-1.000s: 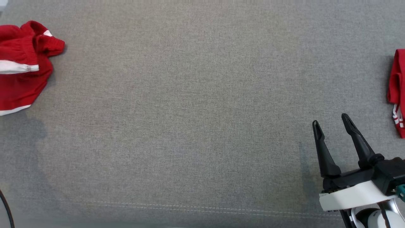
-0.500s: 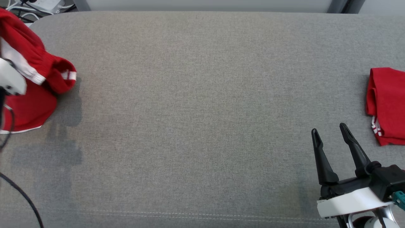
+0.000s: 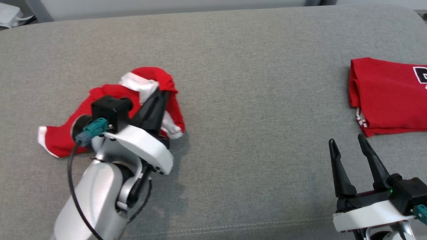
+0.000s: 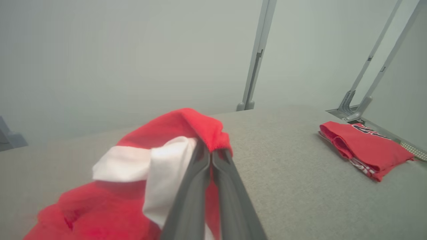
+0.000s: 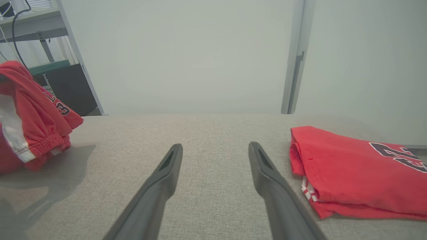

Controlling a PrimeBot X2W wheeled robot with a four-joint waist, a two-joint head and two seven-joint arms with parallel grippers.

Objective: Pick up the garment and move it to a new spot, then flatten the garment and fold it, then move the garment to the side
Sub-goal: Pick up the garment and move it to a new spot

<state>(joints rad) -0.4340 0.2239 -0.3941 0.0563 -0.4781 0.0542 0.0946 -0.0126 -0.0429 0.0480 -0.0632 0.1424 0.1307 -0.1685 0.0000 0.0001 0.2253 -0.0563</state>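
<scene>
Left gripper (image 3: 163, 94) tight on crumpled red garment (image 3: 60, 141), fingertips hidden in cloth; right gripper (image 3: 346, 140) spread apart

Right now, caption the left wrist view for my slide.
Left jaws shut on the crumpled red garment, folded shirt beyond.

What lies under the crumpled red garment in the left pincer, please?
The grey cushion shows around the crumpled garment, pinched in the shut left pincer. Whatever lies beneath is covered by cloth.

A lab-like test room: grey cloth-covered table (image 3: 233, 66), bare pale walls (image 5: 183, 50), grey metal posts (image 4: 257, 56), shelf (image 5: 30, 23) with a cable (image 5: 13, 31).
</scene>
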